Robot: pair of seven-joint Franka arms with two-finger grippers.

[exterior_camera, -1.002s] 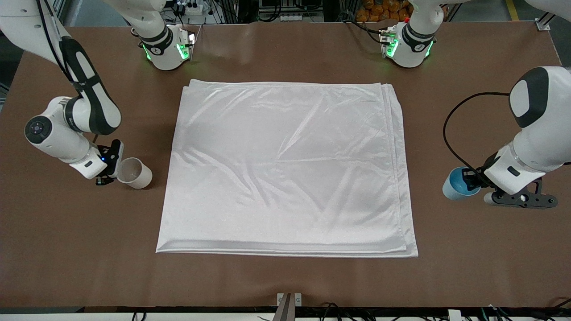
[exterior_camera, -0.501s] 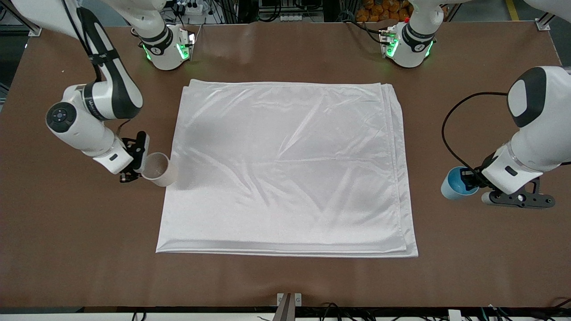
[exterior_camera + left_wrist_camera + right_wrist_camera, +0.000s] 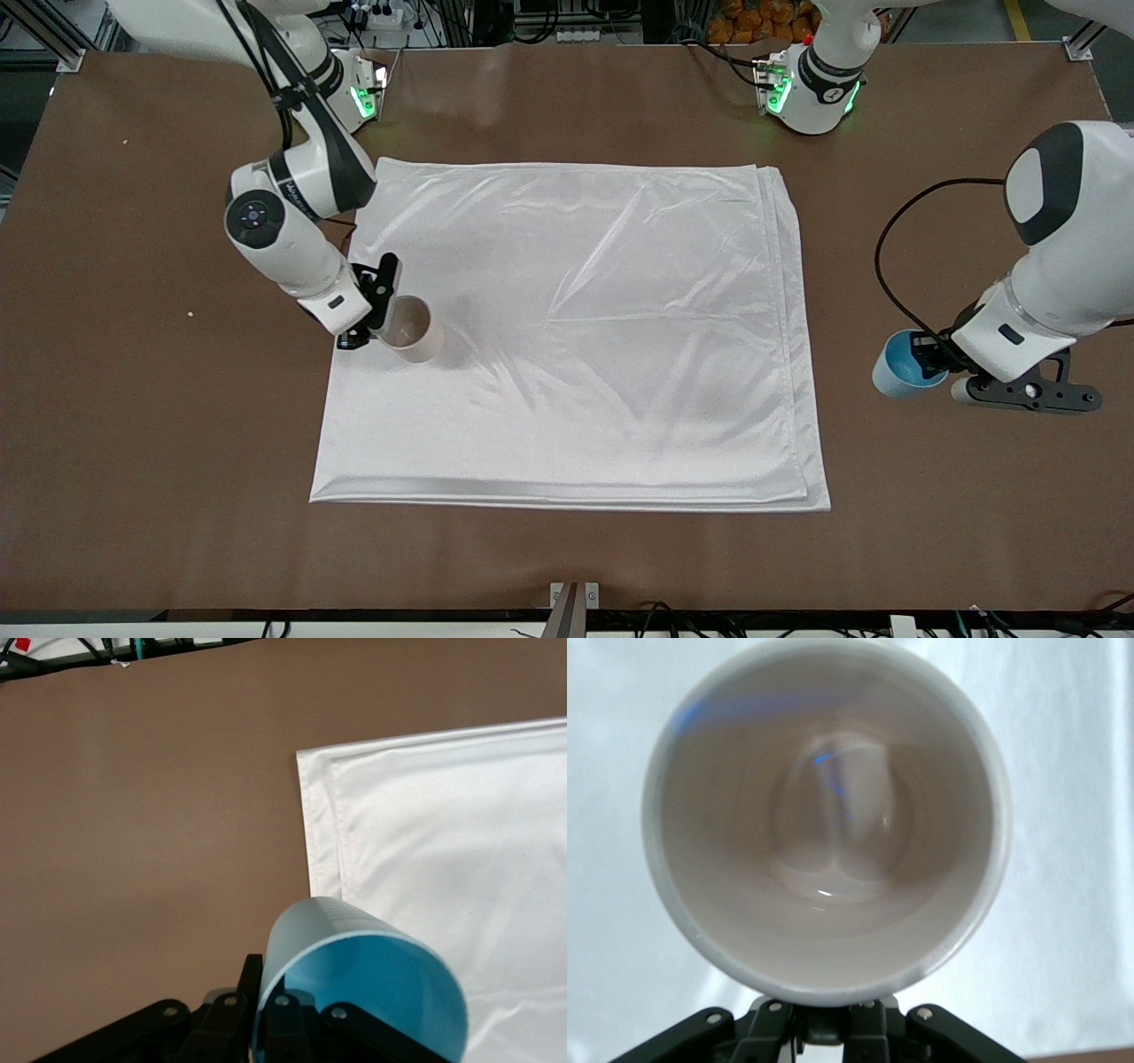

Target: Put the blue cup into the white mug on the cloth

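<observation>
Transport step: right tool (image 3: pixel 379 324) grips the small off-white cylindrical mug (image 3: pixel 412 329) above the shiny white satin cloth (image 3: pixel 602 354); left tool (image 3: pixel 941 365) grips the light-blue tapered cup (image 3: pixel 897 376) over the tabletop (image 3: pixel 133 399). Next, probably set the mug down upright.

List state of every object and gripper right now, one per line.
white mug: held tilted over the cloth's edge toward the right arm's end, inside bare.
blue cup: held tilted over bare table, off the cloth, nothing in it.
cloth: flat, folded in layers, lightly wrinkled.
right gripper: shut on white mug.
left gripper: shut on blue cup.
</observation>
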